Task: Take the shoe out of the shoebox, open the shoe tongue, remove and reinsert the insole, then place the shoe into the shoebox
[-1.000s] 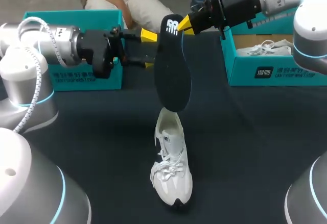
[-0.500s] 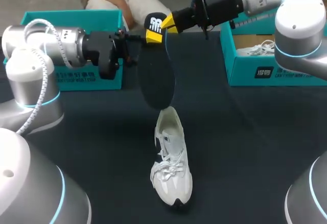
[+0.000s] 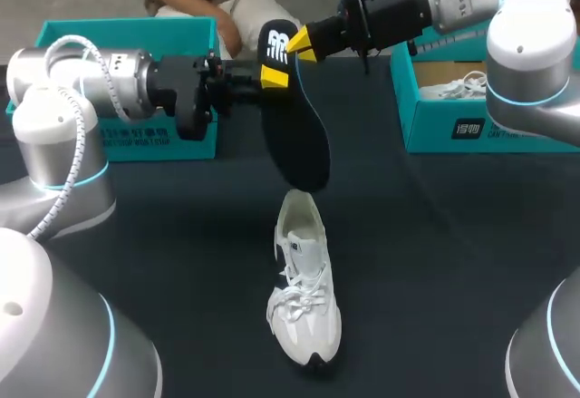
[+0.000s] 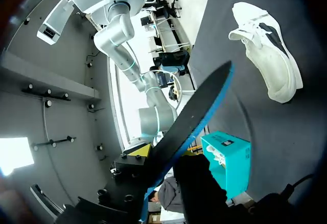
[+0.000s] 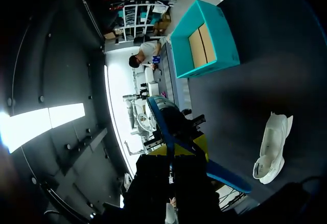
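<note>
The shoe (image 3: 304,294) lies on the table (image 3: 435,253) near its middle, heel toward the back. Above and just behind it hangs the insole (image 3: 294,117), its upper end pinched in the right gripper (image 3: 304,43). The left gripper (image 3: 272,78) is right beside that end, on its left. The left shoebox (image 3: 127,26) stands at the far left. The right shoebox (image 3: 507,131) stands at the far right, with a second shoe (image 3: 471,83) in it.
</note>
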Controlling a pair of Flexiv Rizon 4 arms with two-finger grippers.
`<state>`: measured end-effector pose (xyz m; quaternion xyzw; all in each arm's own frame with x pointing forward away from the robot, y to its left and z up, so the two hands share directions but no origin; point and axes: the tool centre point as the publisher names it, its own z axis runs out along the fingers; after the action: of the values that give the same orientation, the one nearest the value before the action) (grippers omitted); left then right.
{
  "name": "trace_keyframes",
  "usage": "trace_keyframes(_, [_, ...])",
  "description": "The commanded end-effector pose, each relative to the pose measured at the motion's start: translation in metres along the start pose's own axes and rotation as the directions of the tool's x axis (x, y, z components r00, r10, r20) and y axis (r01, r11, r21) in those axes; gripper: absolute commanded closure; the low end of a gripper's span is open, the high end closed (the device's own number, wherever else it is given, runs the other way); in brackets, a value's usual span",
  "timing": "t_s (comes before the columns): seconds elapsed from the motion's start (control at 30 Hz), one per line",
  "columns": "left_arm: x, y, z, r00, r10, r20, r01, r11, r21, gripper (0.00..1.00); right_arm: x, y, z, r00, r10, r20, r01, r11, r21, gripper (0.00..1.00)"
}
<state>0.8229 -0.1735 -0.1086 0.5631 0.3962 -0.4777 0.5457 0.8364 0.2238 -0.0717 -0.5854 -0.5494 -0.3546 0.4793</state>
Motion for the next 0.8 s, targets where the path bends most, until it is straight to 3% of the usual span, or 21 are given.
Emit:
trace_keyframes(0.03, [0.003, 0.001, 0.000, 1.000, -0.005, 0.006, 0.005, 1.000, 0.004, 1.00, -0.005, -0.002, -0.001, 1.000, 0.006, -0.011, -0.006, 1.000, -0.010, 1.00])
trace_keyframes(0.33, [0.001, 0.001, -0.001, 1.000, -0.007, 0.016, 0.007, 1.000, 0.009, 1.00, -0.011, 0.000, -0.009, 1.000, 0.026, -0.009, -0.026, 0.999, -0.032, 1.00])
trace_keyframes(0.37, [0.000, 0.001, -0.002, 1.000, -0.007, 0.016, 0.007, 1.000, 0.008, 1.00, -0.011, 0.001, -0.010, 1.000, 0.029, -0.011, -0.029, 0.999, -0.034, 0.85])
trace_keyframes(0.4, [0.000, 0.001, -0.002, 1.000, -0.007, 0.016, 0.007, 1.000, 0.009, 1.00, -0.011, 0.001, -0.011, 1.000, 0.030, -0.009, -0.030, 0.999, -0.045, 0.59])
trace_keyframes(0.43, [0.001, 0.001, -0.003, 1.000, -0.007, 0.016, 0.006, 1.000, 0.009, 1.00, -0.011, 0.001, -0.012, 1.000, 0.030, -0.007, -0.031, 0.998, -0.047, 0.04])
trace_keyframes(0.47, [0.001, 0.001, -0.004, 1.000, -0.007, 0.015, 0.007, 1.000, 0.009, 1.00, -0.011, 0.002, -0.013, 1.000, 0.030, -0.009, -0.030, 0.998, -0.051, 0.00])
trace_keyframes(0.8, [0.010, 0.004, -0.008, 1.000, -0.031, 0.003, 0.031, 0.999, 0.022, 1.00, -0.006, 0.004, -0.035, 0.999, -0.014, 0.048, 0.021, 0.989, -0.144, 0.00])
